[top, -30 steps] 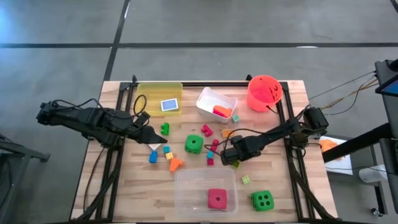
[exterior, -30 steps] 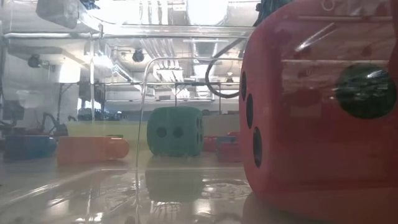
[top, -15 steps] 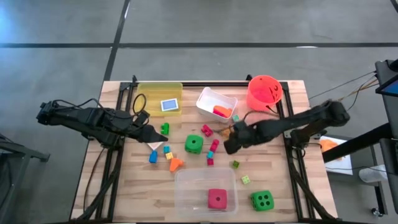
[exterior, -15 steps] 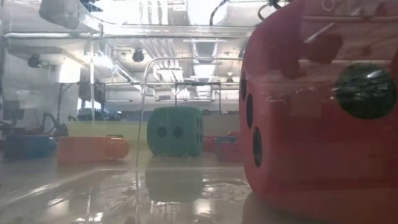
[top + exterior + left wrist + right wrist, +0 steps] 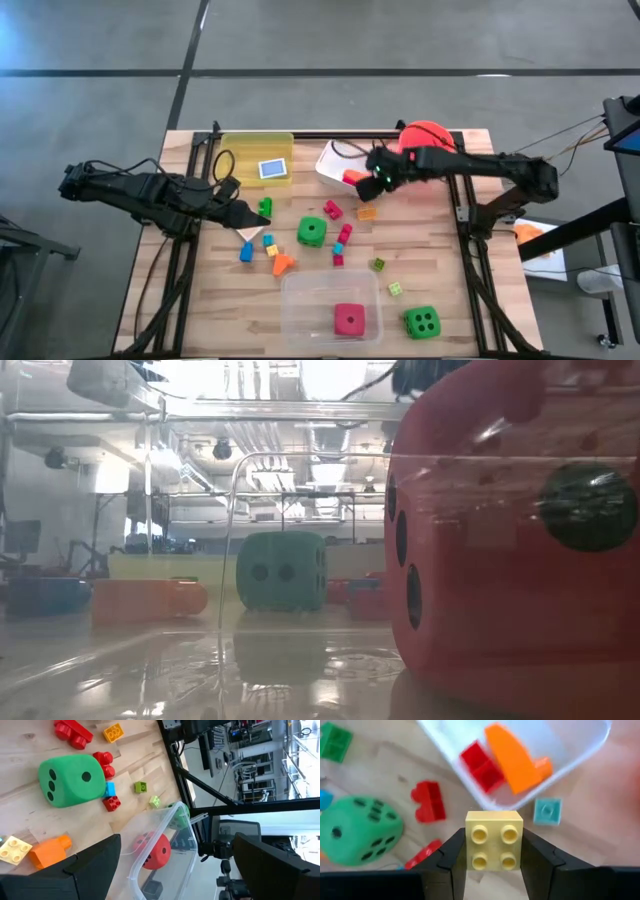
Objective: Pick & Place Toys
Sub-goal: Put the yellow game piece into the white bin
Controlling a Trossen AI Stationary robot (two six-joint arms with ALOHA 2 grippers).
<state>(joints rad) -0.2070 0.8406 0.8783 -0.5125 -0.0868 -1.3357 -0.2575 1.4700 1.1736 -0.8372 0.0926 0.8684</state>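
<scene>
Right gripper [image 5: 377,178] has travelled from the middle of the desk [image 5: 190,300] toward its far edge and now hangs over the near rim of the white tub [image 5: 328,160]. Its jaws are part closed on a pale yellow four-stud block [image 5: 494,840], gripped by two opposite sides. Left gripper [image 5: 250,216] waits near the left edge, jaws wide and holding nothing.

Risks: the held block sits over the tub's rim, not its middle; a release here could strike the rim and bounce back onto the desk. The grip covers only the block's flanks, so a jolt may twist it loose. The orange bucket [image 5: 425,135] stands just beside the arm and could be nudged.

Count, high view: three tubs, namely yellow [image 5: 232,150], white and clear [image 5: 300,310]; one bucket. Dice: two green [image 5: 312,232], [image 5: 421,322], one pink [image 5: 348,320] inside the clear tub. One blue tile [image 5: 272,169] in the yellow tub. The right wrist view shows one orange piece [image 5: 512,757] and one red block [image 5: 481,764] in the white tub. Roughly a dozen small blocks lie loose around the middle; exact number unclear.
</scene>
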